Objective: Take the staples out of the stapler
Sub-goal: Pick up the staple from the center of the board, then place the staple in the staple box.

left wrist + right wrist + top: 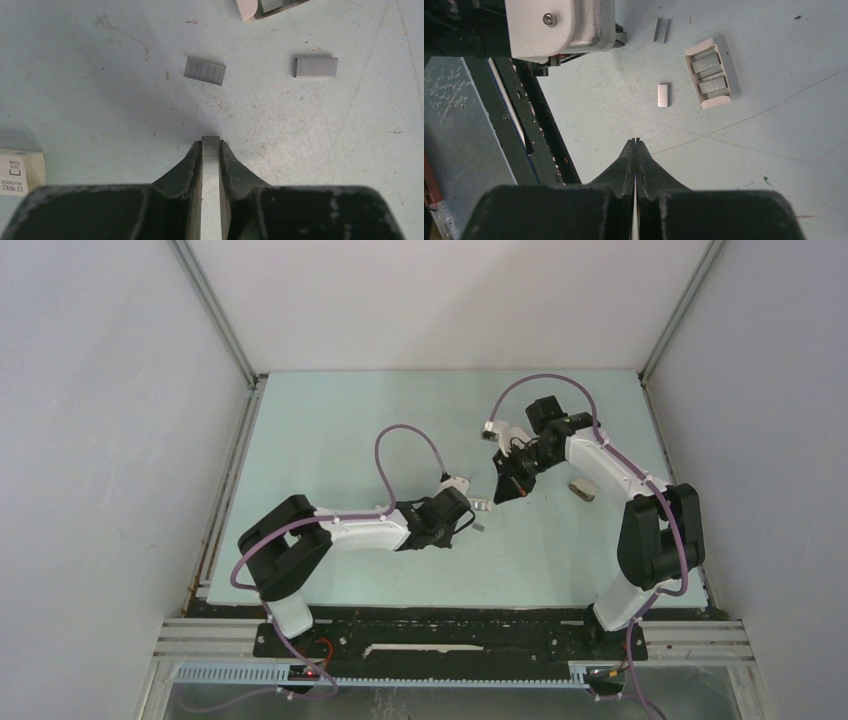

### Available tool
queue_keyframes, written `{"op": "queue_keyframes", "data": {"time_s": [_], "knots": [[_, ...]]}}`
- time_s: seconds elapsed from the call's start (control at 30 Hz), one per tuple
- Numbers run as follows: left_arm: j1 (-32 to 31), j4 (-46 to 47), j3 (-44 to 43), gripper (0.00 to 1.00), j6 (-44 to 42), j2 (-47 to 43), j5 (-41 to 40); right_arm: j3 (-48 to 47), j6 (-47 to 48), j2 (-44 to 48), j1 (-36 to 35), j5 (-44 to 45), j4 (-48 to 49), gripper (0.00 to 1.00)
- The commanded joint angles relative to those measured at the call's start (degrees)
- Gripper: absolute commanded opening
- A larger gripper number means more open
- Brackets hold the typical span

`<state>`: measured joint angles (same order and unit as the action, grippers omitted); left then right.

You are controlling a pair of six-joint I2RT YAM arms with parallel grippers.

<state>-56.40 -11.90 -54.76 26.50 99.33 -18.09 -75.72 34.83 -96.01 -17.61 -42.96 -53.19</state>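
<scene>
Pale-green counter (330, 440) fills the top view. The left end effector (474, 512) and right end effector (508, 488) sit close together mid-counter, and the stapler cannot be made out for sure.

In the left wrist view, the left end effector (210, 145) grips a staple strip (210, 167). One loose strip (205, 70) and a second strip (315, 66) lie ahead on the counter.

In the right wrist view, the right end effector (635, 147) is clenched, seemingly on nothing.

The step looks like putting away removed staples. The next move calls for lifting the strip and carrying it toward the open staple box.

left gripper (210, 146) clamped on staple strip (210, 172) | centre strip (205, 70), right strip (315, 66) loose on table (100, 100) | white box (20, 172) lower-left
</scene>
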Motion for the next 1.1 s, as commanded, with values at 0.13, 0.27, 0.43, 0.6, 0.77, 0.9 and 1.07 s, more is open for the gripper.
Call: {"op": "queue_keyframes", "data": {"time_s": [0.13, 0.27, 0.43, 0.6, 0.77, 0.9, 1.07], "knots": [[-0.1, -0.9, -7.0, 0.07, 0.5, -1.5, 0.9, -1.0, 1.2, 0.6, 0.3, -0.9, -0.8, 0.01], [0.0, -1.4, -9.5, 0.07, 0.2, -1.8, 1.2, -1.0, 1.3, 0.7, 0.4, -1.0, -0.8, 0.01], [0.5, -3.0, -16.1, 0.06, -0.5, 0.7, 0.4, -1.0, -0.2, 1.0, 0.5, 1.4, 0.2, 0.01], [2.4, -3.0, -21.7, 0.04, 1.1, 4.7, 2.6, -0.9, -3.1, 1.3, 2.3, 3.6, 1.6, 0.01], [3.3, -3.3, -25.7, 0.04, 3.6, 8.2, 3.8, -1.0, -4.2, 1.1, 4.2, 3.9, 2.0, 0.01], [3.5, -4.4, -28.5, 0.02, 5.9, 11.0, 4.8, -1.0, -4.3, 1.2, 4.6, 4.1, 2.1, 0.01], [3.5, -6.2, -30.3, 0.02, 8.5, 13.8, 3.9, -0.7, -4.5, 1.1, 4.6, 4.2, 2.3, 0.01]]}}
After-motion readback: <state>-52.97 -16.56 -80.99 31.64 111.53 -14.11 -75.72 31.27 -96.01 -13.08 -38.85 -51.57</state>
